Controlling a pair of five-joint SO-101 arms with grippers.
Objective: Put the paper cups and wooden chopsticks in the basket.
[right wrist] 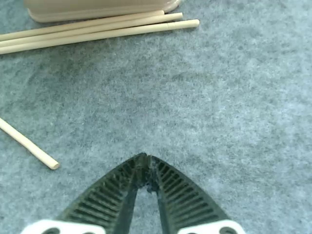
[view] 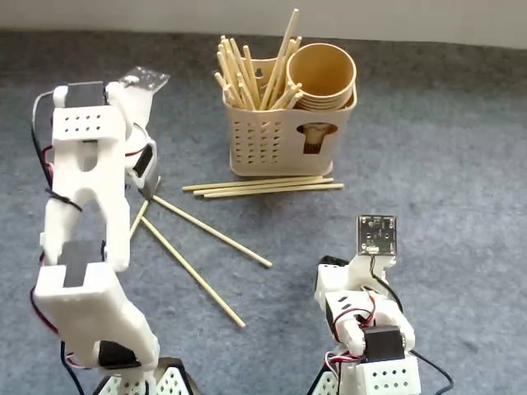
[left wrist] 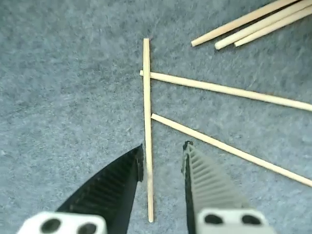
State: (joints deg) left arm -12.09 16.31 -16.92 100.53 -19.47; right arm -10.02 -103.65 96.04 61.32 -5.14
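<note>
The left gripper [left wrist: 163, 148] hangs low over the grey table cover [left wrist: 63, 73] with its jaws spread, one black and one pale. A single wooden chopstick [left wrist: 146, 122] runs lengthwise between them, much closer to the black jaw; we cannot tell whether it touches that jaw, and nothing is pinched yet. Just beyond the jaw tips two long chopsticks [left wrist: 224, 90] branch off sideways, the end of one crossing the straddled stick, the end of the other just beside it. The right gripper [right wrist: 145, 163] sits well apart from these, low over bare cover, its jaws pressed together on nothing. Farther out, a row of three chopsticks [view: 263, 187] lies side by side against the foot of the basket [view: 280, 144], which stands at the far side of the table. Inside it we see a nested stack of paper cups [view: 323, 78] in one half and a bundle of upright chopsticks [view: 247, 74] in the other. We judge the task well along: we see no cup on the table, and six chopsticks are left to gather, the one between the left jaws seemingly next. Some things are unclear: the left arm covers most of the straddled chopstick in the high view, the long sticks run off the edge of the left wrist view, the basket's top is cut off in the right wrist view, and we cannot count the cups in the stack or the sticks in the bundle.
</note>
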